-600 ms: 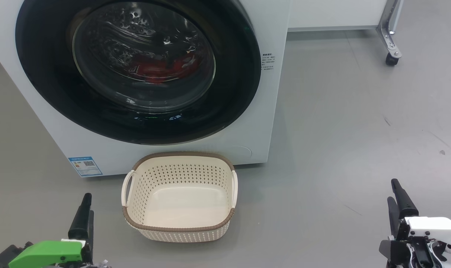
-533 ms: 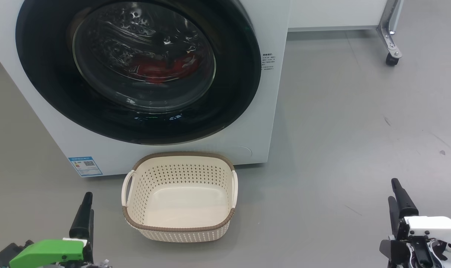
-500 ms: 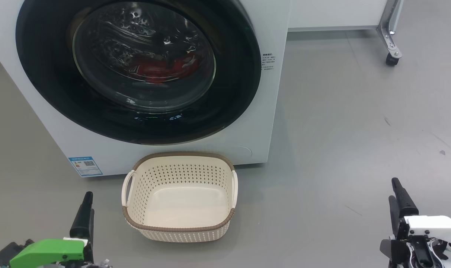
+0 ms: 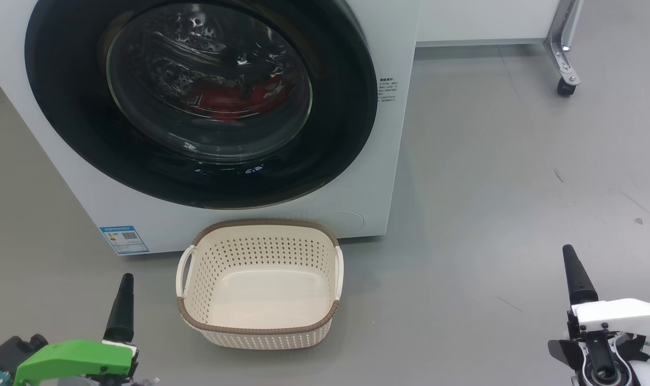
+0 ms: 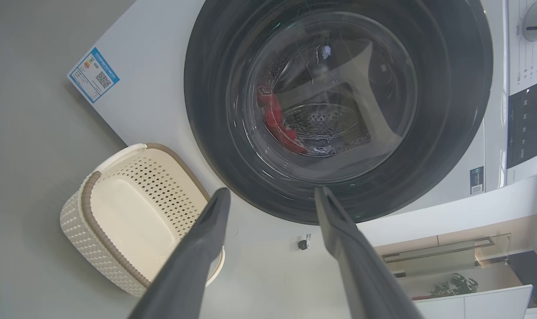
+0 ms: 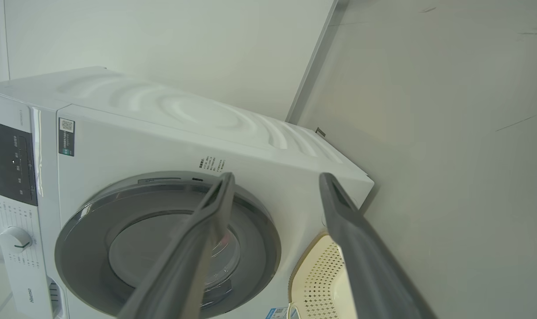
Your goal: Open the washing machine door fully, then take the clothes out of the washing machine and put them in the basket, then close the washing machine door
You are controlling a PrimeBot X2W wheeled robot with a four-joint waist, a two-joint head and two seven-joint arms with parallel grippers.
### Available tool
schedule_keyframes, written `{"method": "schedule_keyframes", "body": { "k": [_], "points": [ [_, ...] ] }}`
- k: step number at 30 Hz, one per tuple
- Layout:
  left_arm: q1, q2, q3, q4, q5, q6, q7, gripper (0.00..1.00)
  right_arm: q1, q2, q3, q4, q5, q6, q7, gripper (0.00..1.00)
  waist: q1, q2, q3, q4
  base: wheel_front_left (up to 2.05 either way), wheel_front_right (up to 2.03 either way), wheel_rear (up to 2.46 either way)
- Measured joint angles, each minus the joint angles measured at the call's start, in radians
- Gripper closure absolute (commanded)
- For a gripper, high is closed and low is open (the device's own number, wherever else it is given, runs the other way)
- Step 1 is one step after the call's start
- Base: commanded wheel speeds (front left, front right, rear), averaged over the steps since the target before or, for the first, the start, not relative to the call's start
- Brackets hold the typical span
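1. In the lower corners of the head view, the left gripper (image 5: 272,191) and the right gripper (image 6: 277,176) both have their fingers spread wide, pinching nothing and touching nothing.
2. At bottom centre the basket (image 4: 258,328) stands on the floor (image 4: 491,187), nearer the left gripper, with its cream bottom bare.
3. The right half is open grey floor, running up to a castered metal leg (image 4: 565,86) at upper right.
4. The washing machine (image 4: 394,139) stands at upper left, close behind the basket, with a blue label (image 4: 123,239) at its lower left corner.
5. The washing machine door (image 4: 346,107) sits shut against the front.
6. Behind its glass, the clothes (image 4: 228,99) lie low in the drum.
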Motion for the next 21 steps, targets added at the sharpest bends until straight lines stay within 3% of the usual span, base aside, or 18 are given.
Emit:
{"method": "schedule_keyframes", "body": {
  "k": [6, 21],
  "points": [
    [-0.003, 0.032, -0.034, 0.003, 0.118, 0.0, -0.035, 0.0, -0.013, -0.032, 0.031, 0.004, -0.103, -0.002, -0.03, 0.0, 0.0, 0.0, 0.0, 0.001, 0.0, 0.0, 0.0],
    [-0.035, 0.085, -0.128, 0.01, 0.446, 0.058, -0.096, 0.0, -0.041, -0.106, 0.135, 0.023, -0.433, -0.083, -0.102, 0.0, 0.0, 0.0, 0.0, 0.001, 0.0, 0.0, 0.0]
  ]
}}
